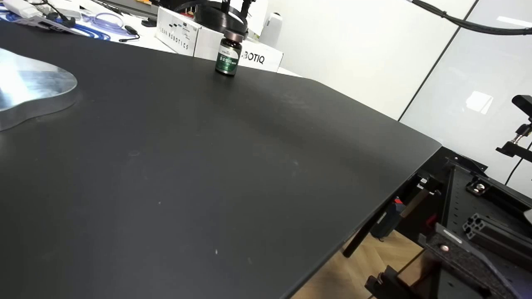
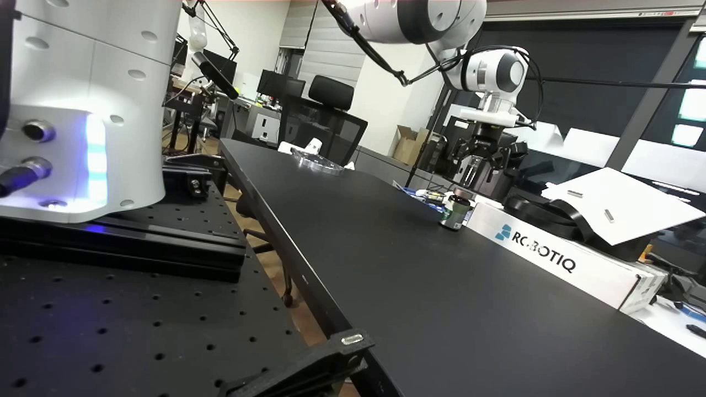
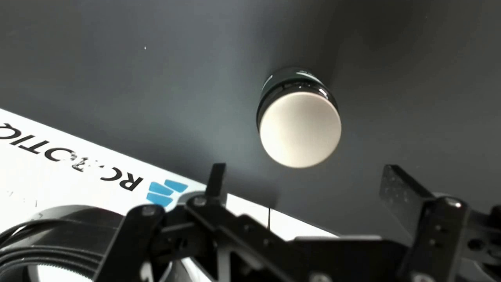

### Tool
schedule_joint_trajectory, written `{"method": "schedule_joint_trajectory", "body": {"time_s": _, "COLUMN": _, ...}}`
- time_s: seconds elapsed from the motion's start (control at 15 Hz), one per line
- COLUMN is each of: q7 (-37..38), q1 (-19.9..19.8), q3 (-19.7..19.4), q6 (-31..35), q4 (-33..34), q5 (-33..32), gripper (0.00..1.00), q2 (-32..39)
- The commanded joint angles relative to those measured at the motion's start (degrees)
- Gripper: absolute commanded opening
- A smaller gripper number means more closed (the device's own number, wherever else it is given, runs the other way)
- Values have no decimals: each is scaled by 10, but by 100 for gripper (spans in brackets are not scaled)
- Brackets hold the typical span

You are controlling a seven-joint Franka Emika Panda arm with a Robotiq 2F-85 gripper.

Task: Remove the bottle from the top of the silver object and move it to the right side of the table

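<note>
The gripper [image 3: 307, 180] had its fingers [image 3: 397, 190] set wide apart, the gap broader than the cap of the bottle [image 3: 300, 127]; grasp unfilled, the bottle clear of both tips in the wrist view. In an exterior view the white arm [image 2: 477, 71] came in from the top, black cable [image 2: 376, 56] slung alongside, and bent downward at the wrist; gripper hung tips-down, above and near the bottle. Bottle stood upright on the table [image 1: 208, 166], close to the edge beside a white box [image 2: 595, 275] printed ROBOTIQ. Glossy dark green body, white label band with lettering; cap a plain disc from above, cream in the wrist view, brownish in both exterior views. Silver object [image 1: 41, 79] lay on the table well apart from the bottle: mirror-like top, thick side wall, outline curving in and out, partly cut off by the frame. Tabletop was matte black, with small pale specks and faint smudges.
</note>
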Motion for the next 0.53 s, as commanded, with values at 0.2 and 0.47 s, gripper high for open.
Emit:
{"method": "schedule_joint_trajectory", "body": {"time_s": 0.2, "q7": 3, "q1": 8, "q3": 1, "q6": -31, "q4": 0, "q5": -1, "gripper": 100, "q2": -49}}
{"method": "schedule_joint_trajectory", "body": {"time_s": 0.47, "q7": 3, "q1": 18, "q3": 0, "q6": -85, "q4": 0, "q5": -3, "gripper": 100, "q2": -76}}
